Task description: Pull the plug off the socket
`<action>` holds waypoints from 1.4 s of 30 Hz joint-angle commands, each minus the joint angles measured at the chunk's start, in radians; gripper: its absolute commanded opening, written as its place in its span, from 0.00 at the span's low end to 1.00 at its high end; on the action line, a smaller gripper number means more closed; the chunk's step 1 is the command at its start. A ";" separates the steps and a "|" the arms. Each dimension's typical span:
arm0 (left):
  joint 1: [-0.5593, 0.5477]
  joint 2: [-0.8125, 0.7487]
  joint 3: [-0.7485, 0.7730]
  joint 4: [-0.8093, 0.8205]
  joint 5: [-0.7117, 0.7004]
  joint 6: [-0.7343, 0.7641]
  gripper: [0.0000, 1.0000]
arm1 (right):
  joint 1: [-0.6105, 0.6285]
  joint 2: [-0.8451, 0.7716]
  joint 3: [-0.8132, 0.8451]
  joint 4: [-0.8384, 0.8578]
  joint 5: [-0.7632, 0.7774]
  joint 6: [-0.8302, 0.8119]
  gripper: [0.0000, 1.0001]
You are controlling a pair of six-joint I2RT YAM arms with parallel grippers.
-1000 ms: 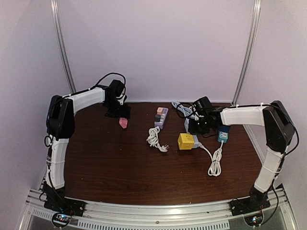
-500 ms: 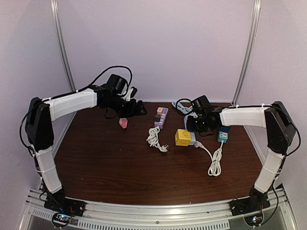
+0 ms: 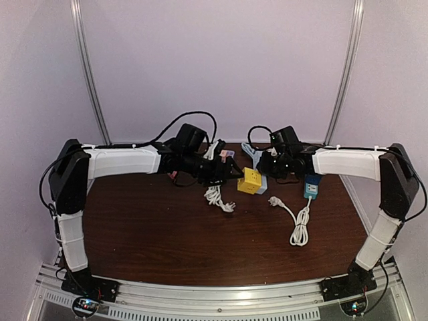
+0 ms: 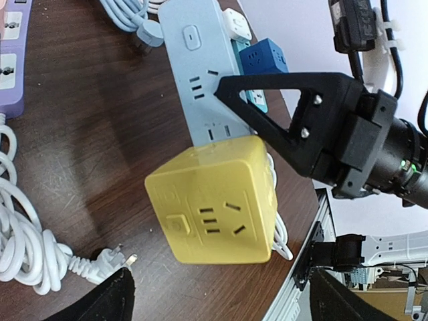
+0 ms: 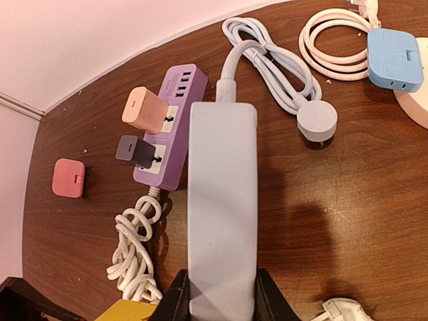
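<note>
The yellow cube plug (image 4: 214, 207) sits on the socket face of a pale blue power strip (image 4: 200, 80), the socket. My right gripper (image 5: 223, 297) is shut on the strip (image 5: 221, 200) near the cube's end and holds it off the table. In the top view the cube (image 3: 251, 180) hangs between both grippers, with the right gripper (image 3: 274, 164) just behind it. My left gripper (image 3: 231, 172) is wide open and points at the cube. In the left wrist view its fingertips (image 4: 110, 297) stand short of the cube, touching nothing.
A purple strip (image 5: 170, 127) carries a pink charger (image 5: 144, 110) and a dark one (image 5: 134, 150), with its white cord coil (image 5: 137, 257) under the grippers. A pink block (image 5: 68, 177) lies back left. A teal socket (image 3: 311, 187) and its white cable (image 3: 301, 221) lie at the right.
My left arm has swung right from the pink block to the yellow cube, jaws opening wider. My right gripper has lifted the strip and cube.
</note>
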 commanded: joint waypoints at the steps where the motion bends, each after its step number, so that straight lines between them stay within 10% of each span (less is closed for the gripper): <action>1: -0.006 0.063 0.056 0.081 0.029 -0.040 0.92 | 0.010 -0.069 0.036 0.115 -0.043 0.042 0.00; 10: -0.009 0.120 0.136 0.066 0.037 -0.053 0.90 | 0.030 -0.081 0.032 0.135 -0.047 0.058 0.00; 24: -0.026 0.159 0.149 0.113 0.083 -0.112 0.57 | 0.054 -0.094 0.019 0.116 0.069 0.027 0.00; 33: -0.025 0.130 0.128 0.166 0.112 -0.145 0.00 | 0.045 -0.095 -0.017 0.097 0.145 -0.038 0.00; 42: -0.003 0.046 0.080 0.233 0.106 -0.163 0.00 | -0.017 -0.119 -0.132 0.136 0.150 -0.093 0.00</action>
